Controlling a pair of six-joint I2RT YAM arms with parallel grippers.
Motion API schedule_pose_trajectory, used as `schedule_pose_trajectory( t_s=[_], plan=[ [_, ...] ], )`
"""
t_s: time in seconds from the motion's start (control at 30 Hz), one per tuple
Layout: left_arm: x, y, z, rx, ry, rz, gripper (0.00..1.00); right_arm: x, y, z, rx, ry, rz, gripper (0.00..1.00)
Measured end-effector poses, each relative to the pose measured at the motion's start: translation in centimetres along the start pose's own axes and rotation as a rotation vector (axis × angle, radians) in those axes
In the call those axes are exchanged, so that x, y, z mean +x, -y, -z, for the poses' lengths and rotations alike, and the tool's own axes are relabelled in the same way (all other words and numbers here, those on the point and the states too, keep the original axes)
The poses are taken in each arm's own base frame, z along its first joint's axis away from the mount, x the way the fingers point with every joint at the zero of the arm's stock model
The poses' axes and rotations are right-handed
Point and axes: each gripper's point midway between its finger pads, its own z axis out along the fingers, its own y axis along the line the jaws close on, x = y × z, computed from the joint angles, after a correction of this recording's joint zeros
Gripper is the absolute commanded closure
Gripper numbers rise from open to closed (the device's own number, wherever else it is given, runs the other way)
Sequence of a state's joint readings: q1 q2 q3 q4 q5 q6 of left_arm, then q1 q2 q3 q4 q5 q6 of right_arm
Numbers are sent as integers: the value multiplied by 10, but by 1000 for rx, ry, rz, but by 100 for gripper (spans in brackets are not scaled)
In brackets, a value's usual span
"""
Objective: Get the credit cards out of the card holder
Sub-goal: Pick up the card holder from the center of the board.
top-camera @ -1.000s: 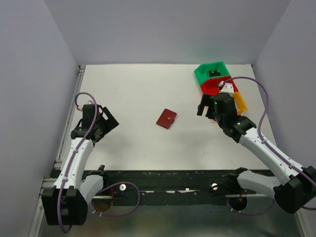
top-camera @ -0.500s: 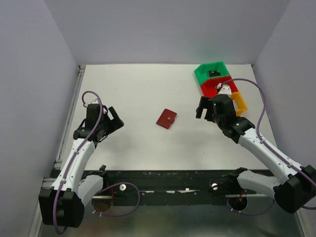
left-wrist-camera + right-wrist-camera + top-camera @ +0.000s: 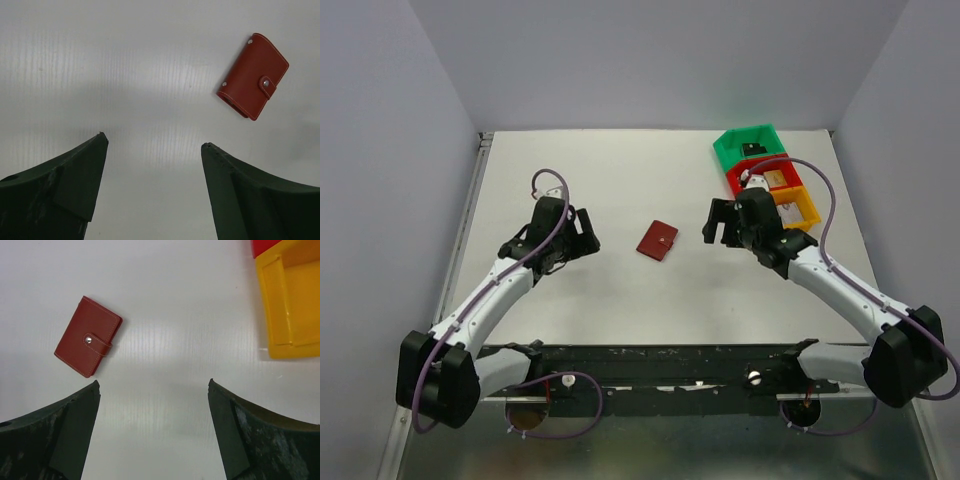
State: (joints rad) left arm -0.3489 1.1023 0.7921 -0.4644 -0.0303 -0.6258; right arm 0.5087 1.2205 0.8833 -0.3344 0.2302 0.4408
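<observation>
Between both released end effectors (image 3: 584,233) (image 3: 718,222), touching neither, lies the card holder (image 3: 657,240).

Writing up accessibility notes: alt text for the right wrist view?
A closed dark red card holder, snap tab fastened, lies flat on the white table at upper left, untouched, beyond the fingertips of the open right gripper. A yellow bin sits at the upper right.

The card holder (image 3: 253,76) looks like smooth red leather with a soft sheen, pale stitching and shiny metal snaps (image 3: 266,83). The counter (image 3: 125,75) is matt white and finely ribbed. The yellow bin (image 3: 290,305) is glossy plastic. The right tool (image 3: 152,385) has dark, matt, scuffed fingers (image 3: 240,435).
</observation>
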Motion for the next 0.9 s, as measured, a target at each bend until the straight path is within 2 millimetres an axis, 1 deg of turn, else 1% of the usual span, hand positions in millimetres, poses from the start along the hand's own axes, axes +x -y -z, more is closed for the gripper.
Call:
schedule_pose_trajectory(
  t_s=[0.1, 0.13, 0.17, 0.2, 0.23, 0.3, 0.37, 0.47, 0.57, 0.7, 0.9],
  plan=[
    [0, 5, -16, 10, -7, -2, 15, 6, -9, -4, -47, -32, -2, 8],
    [1, 9, -22, 20, -15, -7, 18, 8, -13, -5, -68, -42, -3, 8],
    [3, 12, -28, 28, -26, -11, 25, 10, -18, -7, -89, -50, -3, 9],
    [5, 14, -32, 31, -37, -16, 34, 11, -22, -8, -110, -57, -5, 9],
    [7, 20, -37, 46, -53, -20, 40, 13, -26, -10, -132, -65, -8, 10],
    [7, 33, -49, 93, -83, -27, 42, 17, -35, -15, -172, -86, -16, 10],
    [4, 48, -58, 140, -105, -32, 43, 25, -42, -23, -201, -121, -23, 11],
    [-4, 71, -76, 205, -147, -34, 42, 45, -48, -37, -223, -198, -35, 11],
    [-4, 84, -92, 245, -175, -38, 42, 61, -53, -48, -238, -262, -57, 13],
    [6, 87, -107, 263, -212, -40, 42, 71, -61, -59, -266, -307, -93, 17],
    [10, 88, -119, 277, -219, -43, 42, 73, -76, -76, -310, -335, -156, 25]
  ],
)
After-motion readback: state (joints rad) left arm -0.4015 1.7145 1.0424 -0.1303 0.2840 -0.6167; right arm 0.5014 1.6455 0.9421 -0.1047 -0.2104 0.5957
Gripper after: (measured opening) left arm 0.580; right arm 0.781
